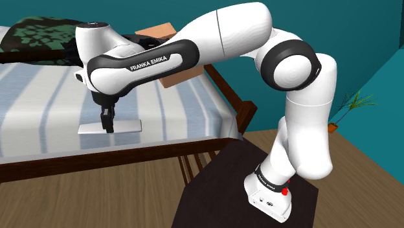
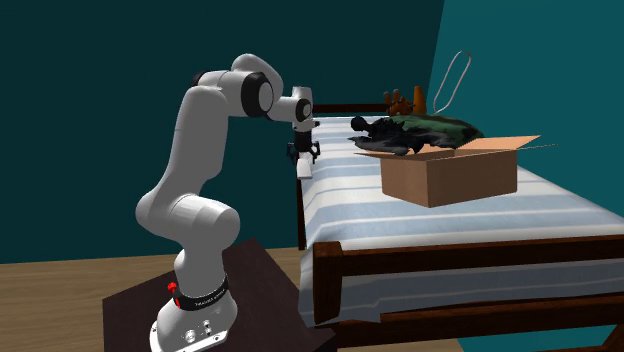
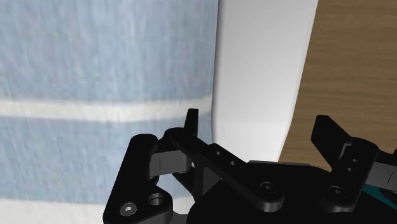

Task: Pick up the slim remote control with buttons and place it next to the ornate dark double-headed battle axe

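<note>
Since the gripper [image 1: 107, 123] hangs over the remote [image 1: 127, 126] with its fingers apart, one on either side of the slab and not clamped on it, we judge the step in hand to be the grasp itself. In the wrist view the gripper [image 3: 259, 124] straddles the remote [image 3: 261, 70] across its narrow width, which is what we want; whether the pads touch its sides we cannot tell. To do it well, we would go low enough for the pads to meet the thin edges rather than skid over the top face, keep the slab centred, and close squarely so it does not twist. The remote lies flat on the bed [image 1: 97, 162] near its front edge, so a sideways nudge might push it towards the floor [image 3: 343, 63]. It is drawn as a plain pale slab, long, slim and flat, with no buttons we can make out; it looks hard and smooth, probably slippery. Beneath it the cover [image 3: 95, 76] looks like soft cloth in blue and white stripes, likely to give under pressure. The axe [image 2: 400, 130], dark, green-mottled and jagged in outline, lies well apart at the bed's far end, behind an open cardboard box [image 2: 450, 172] in the second exterior view.
</note>
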Controlling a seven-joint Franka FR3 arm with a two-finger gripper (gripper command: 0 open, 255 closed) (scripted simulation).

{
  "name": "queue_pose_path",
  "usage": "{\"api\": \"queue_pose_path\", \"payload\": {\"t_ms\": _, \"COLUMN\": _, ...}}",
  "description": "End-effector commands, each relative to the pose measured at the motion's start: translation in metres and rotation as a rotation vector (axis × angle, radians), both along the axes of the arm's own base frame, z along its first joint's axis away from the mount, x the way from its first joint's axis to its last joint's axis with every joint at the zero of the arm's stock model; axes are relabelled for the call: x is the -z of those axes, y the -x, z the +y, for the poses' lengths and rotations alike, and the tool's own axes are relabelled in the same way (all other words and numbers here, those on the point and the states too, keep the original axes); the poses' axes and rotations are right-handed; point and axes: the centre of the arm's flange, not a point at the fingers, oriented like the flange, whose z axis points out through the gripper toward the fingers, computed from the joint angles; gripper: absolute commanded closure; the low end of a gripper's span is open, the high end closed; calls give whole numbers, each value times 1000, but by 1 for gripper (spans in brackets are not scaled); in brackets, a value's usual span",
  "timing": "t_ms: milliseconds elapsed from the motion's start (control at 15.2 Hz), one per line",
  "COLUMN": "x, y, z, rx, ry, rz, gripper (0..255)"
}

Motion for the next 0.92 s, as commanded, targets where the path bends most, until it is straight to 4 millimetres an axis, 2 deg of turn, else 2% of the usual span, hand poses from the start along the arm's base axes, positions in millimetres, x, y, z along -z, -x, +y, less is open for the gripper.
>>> {"api": "queue_pose_path", "payload": {"t_ms": 0, "x": 0, "y": 0, "z": 0, "rx": 0, "ry": 0, "rz": 0, "gripper": 0}}
{"api": "queue_pose_path", "payload": {"t_ms": 66, "x": 0, "y": 0, "z": 0, "rx": 0, "ry": 0, "rz": 0, "gripper": 0}}
{"api": "queue_pose_path", "payload": {"t_ms": 330, "x": -50, "y": 0, "z": 1, "rx": 0, "ry": 0, "rz": 0, "gripper": 0}}
{"api": "queue_pose_path", "payload": {"t_ms": 858, "x": -50, "y": 0, "z": 1, "rx": 0, "ry": 0, "rz": 0, "gripper": 0}}
